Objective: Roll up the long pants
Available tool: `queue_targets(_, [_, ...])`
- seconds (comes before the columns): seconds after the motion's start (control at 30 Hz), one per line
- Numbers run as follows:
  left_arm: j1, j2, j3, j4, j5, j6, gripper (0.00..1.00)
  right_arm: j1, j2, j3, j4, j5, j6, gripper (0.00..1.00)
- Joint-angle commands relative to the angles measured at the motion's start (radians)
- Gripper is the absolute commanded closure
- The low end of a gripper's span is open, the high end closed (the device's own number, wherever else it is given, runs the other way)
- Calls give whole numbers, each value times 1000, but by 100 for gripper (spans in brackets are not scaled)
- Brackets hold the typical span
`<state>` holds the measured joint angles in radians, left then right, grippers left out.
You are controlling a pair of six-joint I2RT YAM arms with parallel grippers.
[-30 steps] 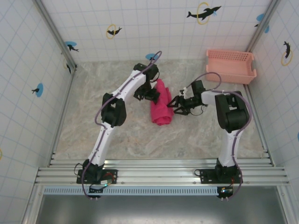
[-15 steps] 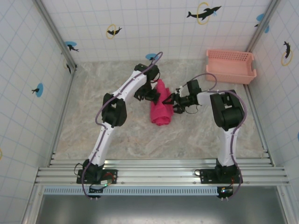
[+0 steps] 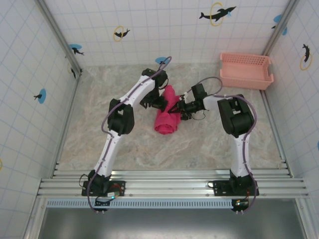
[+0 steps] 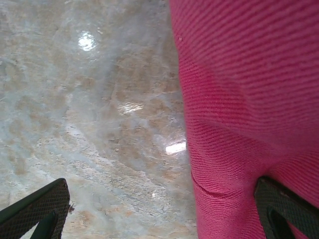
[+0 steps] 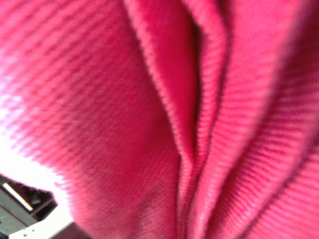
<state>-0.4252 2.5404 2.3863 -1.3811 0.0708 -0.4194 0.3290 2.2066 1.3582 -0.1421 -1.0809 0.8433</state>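
Left jaws stand wide, touching the long pants (image 3: 165,122); right jaws half open, closing.

The white-and-black left arm (image 3: 109,144) stands on its base at the lower left of the top view. It slants up to a black elbow joint at mid-left, then runs up and right, and its wrist bends back down toward the centre. Its black two-finger left gripper (image 3: 158,102) is spread wide. In the left wrist view its textured black fingers (image 4: 35,214) sit in the two bottom corners, far apart.

The white-and-black right arm (image 3: 242,149) goes straight up from the lower right to a bulky black joint, then extends left toward the centre. Its black right gripper (image 3: 175,107) points left, just beside the left one. Its jaws are about half open and closing.
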Motion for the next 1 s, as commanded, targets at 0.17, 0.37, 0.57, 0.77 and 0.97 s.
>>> queue_targets(0.17, [-67,63,-44,28,112,5,2,60,32,103,137,91,-8,100])
queue_targets(0.37, [34,-20,45,-7,133,13,3,-34,-95,118,185,142,8,100])
queue_targets(0.57, [159,-233,-31,149,273,-40,3,-125,-131,286,107,151,2,100])
queue_targets(0.77, [208,-353,-67,211,324,-45,2,-211,-159,390,186,239,66,100])
queue_targets(0.97, [234,-424,-218,193,281,14,2,-341,-219,413,377,434,93,100])
